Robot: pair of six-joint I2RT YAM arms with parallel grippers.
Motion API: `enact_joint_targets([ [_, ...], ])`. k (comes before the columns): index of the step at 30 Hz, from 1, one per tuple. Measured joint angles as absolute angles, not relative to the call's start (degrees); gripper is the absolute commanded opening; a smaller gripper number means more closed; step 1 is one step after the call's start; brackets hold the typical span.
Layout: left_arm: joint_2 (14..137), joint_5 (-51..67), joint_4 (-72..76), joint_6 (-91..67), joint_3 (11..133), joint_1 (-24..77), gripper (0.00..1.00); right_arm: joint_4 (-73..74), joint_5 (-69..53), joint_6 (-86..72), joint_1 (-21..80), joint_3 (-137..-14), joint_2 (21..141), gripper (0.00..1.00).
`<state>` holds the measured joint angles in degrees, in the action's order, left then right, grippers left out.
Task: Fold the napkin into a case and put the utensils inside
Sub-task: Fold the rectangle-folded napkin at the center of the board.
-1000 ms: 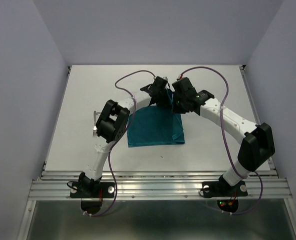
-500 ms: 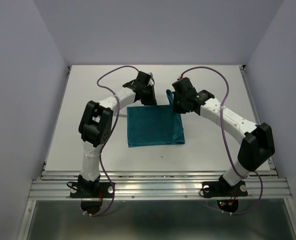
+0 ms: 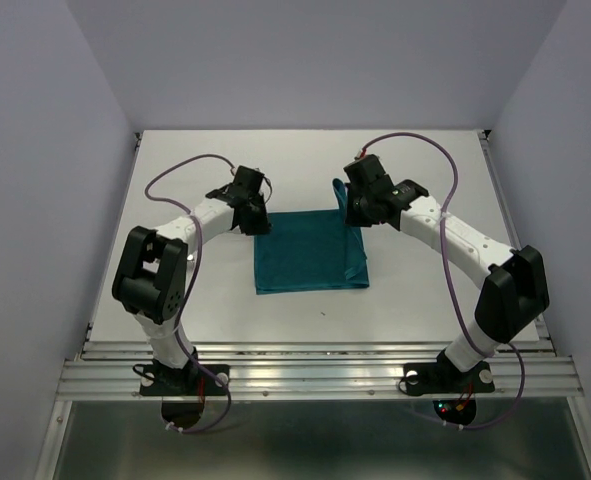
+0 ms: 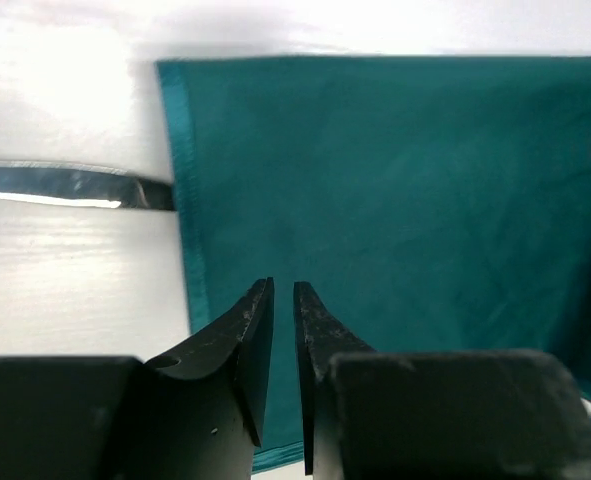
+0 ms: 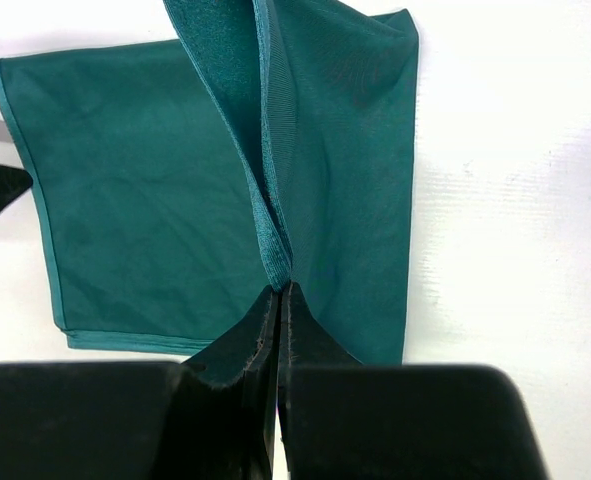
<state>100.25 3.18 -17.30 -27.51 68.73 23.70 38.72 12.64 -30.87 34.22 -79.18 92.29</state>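
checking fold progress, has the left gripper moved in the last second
Yes. The left gripper swung left along the far edge of the napkin, from just right of its middle to its left corner.

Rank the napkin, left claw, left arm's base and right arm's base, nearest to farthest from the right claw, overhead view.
1. napkin: its far right corner is pinched in the right claw.
2. left claw: across the napkin's far edge, to the left.
3. right arm's base: near edge, right.
4. left arm's base: near edge, left.
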Motion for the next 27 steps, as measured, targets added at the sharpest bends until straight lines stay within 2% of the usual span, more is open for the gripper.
enact_joint_targets([
  [6,100.03,-1.32,-17.65,-28.58,63.59,23.53,0.22,39.33,12.84,-30.70,34.22,-79.79,92.27,0.01],
  [14,97.21,-5.28,-15.68,-31.07,57.23,23.51,0.21,39.83,13.50,-30.63,34.22,-79.90,91.22,0.01],
  [27,98.52,-5.67,-8.80,-33.95,55.86,29.45,0.21,40.16,12.67,-30.63,34.48,-80.55,90.80,0.01],
])
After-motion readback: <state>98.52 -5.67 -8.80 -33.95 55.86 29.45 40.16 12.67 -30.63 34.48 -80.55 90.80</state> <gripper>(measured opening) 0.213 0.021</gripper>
